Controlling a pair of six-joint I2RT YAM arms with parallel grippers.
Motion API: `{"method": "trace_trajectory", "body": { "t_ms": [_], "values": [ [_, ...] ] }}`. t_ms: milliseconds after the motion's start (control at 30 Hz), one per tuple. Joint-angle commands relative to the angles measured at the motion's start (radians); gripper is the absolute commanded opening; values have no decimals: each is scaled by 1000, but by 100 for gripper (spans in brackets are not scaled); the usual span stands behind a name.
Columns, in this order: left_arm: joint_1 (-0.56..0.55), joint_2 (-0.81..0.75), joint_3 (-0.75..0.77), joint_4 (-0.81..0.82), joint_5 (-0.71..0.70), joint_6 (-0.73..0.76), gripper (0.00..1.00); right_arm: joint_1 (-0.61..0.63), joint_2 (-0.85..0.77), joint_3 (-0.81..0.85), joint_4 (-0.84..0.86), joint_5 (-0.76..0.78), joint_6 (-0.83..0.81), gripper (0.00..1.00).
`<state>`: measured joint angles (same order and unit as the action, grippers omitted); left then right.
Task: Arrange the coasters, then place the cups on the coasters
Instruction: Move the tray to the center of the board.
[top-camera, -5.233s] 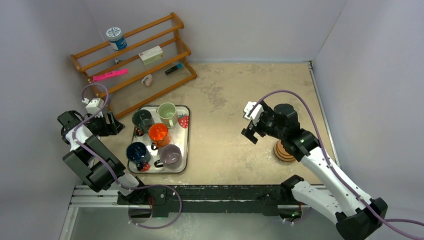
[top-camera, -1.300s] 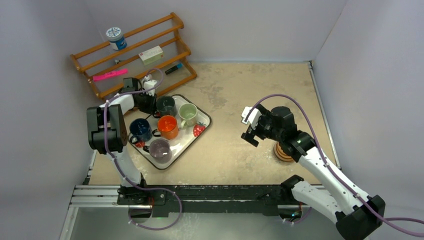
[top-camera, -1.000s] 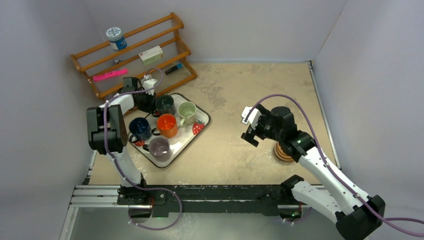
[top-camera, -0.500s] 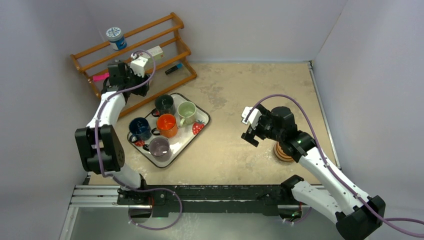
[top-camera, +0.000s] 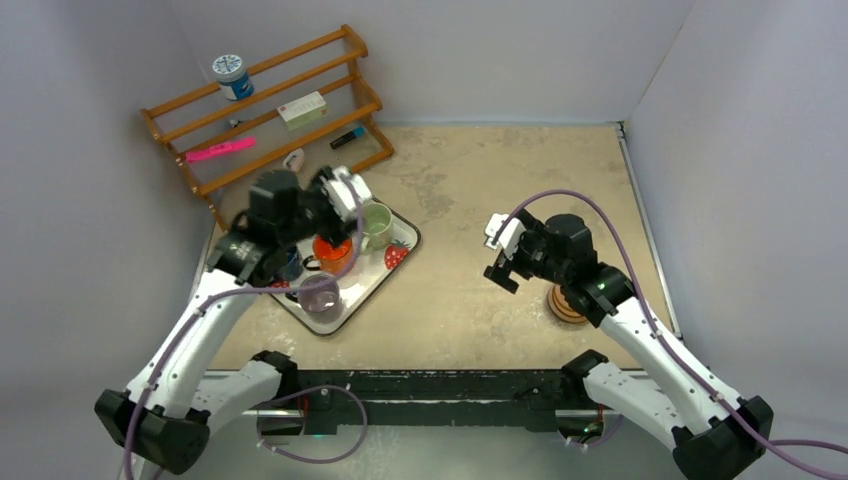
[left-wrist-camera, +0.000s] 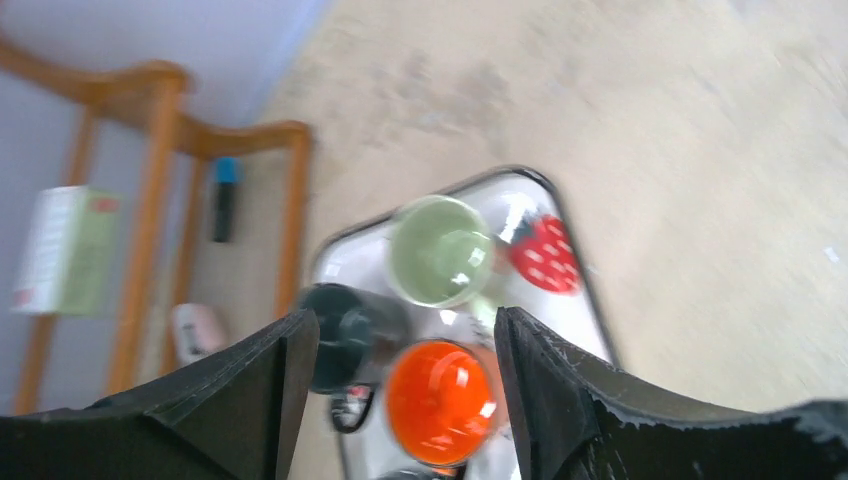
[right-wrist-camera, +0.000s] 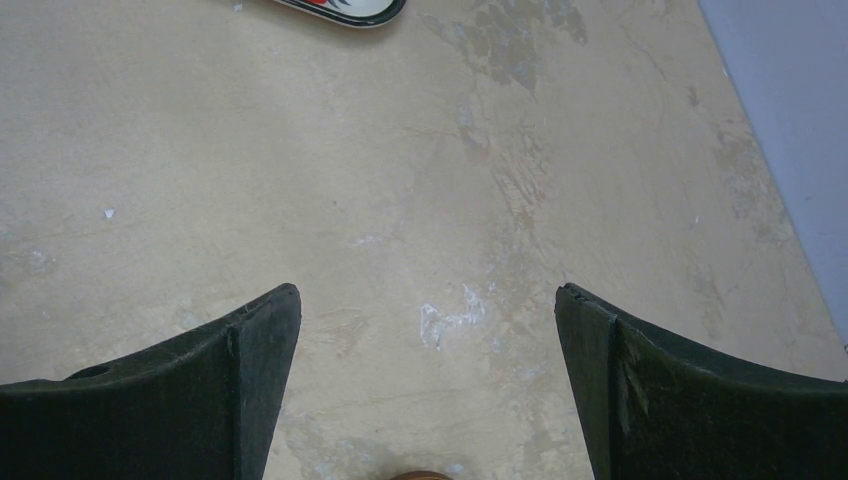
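Top external view: the stack of coasters (top-camera: 568, 306) lies at the right of the table (top-camera: 470, 180), partly under the right arm (top-camera: 640, 330). The tray (top-camera: 366, 282) sits at the left. Left wrist view: the left gripper (left-wrist-camera: 402, 320) hangs above the tray, jaws apart, holding nothing. The pale green cup (left-wrist-camera: 438, 250), orange cup (left-wrist-camera: 440, 402) and dark cup (left-wrist-camera: 338, 335) stand on the tray between its fingers. Right wrist view: the right gripper (right-wrist-camera: 427, 295) is spread wide and empty above the table.
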<state>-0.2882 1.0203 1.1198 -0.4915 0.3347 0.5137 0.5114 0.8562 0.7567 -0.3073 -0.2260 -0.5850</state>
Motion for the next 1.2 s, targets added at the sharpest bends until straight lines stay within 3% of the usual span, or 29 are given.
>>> {"method": "trace_trajectory", "body": {
  "t_ms": [0, 267, 333, 700, 1167],
  "values": [
    [-275, 25, -168, -82, -269, 68, 68, 3, -9, -10, 21, -6, -6, 99],
    [-677, 177, -399, 58, -618, 23, 67, 3, -9, -22, 23, 1, -15, 99],
    [-722, 222, -433, 94, -665, 23, 66, 3, -8, -23, 22, -1, -17, 99],
    [-769, 222, -564, 270, -882, 63, 66, 3, -16, -31, 16, -10, -21, 99],
    [-719, 234, -667, 348, -949, 125, 59, 3, -8, -26, 12, -15, -21, 99]
  ]
}}
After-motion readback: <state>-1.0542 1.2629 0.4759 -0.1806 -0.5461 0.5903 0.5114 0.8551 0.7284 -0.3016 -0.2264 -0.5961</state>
